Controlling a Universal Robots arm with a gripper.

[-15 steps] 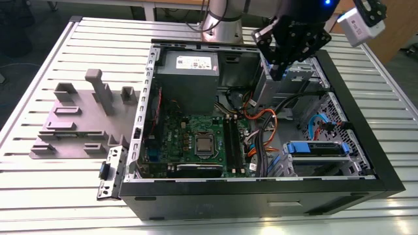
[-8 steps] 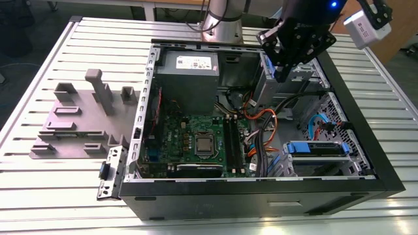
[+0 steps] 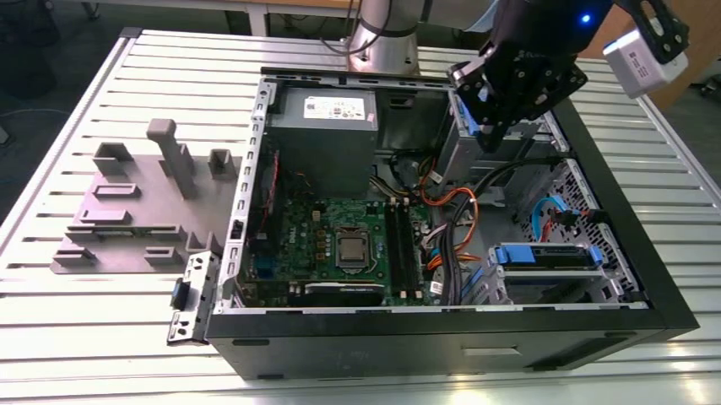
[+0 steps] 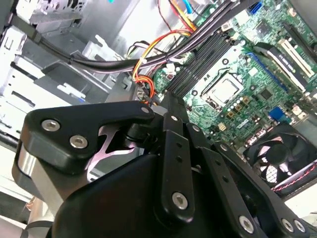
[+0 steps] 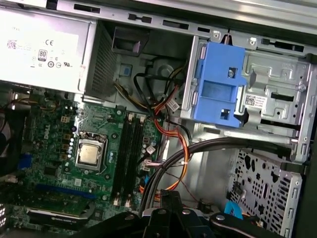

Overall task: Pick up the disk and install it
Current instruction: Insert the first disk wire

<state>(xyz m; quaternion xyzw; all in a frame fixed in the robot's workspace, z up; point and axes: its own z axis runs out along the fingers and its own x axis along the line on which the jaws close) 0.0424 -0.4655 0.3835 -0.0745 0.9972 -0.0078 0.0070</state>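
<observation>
Gripper (image 3: pixel 492 142), jaws seemingly clenched on nothing, hangs near the disk (image 3: pixel 546 256); reaching it demands no clearing of cables (image 3: pixel 451 253).

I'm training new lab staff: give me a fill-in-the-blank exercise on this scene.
The claw hangs over the open computer case, holding ____.
The disk sits in a ____ plastic frame.
The grey fixture lies at the exterior view's ____ of the case.
Missing: nothing; blue; left.

We see an open computer case (image 3: pixel 451 337) on the slatted desk (image 3: pixel 67 337), its motherboard (image 3: pixel 327 224) bare, and a grey fixture (image 3: pixel 124 228) beside it on the exterior view's left.
</observation>
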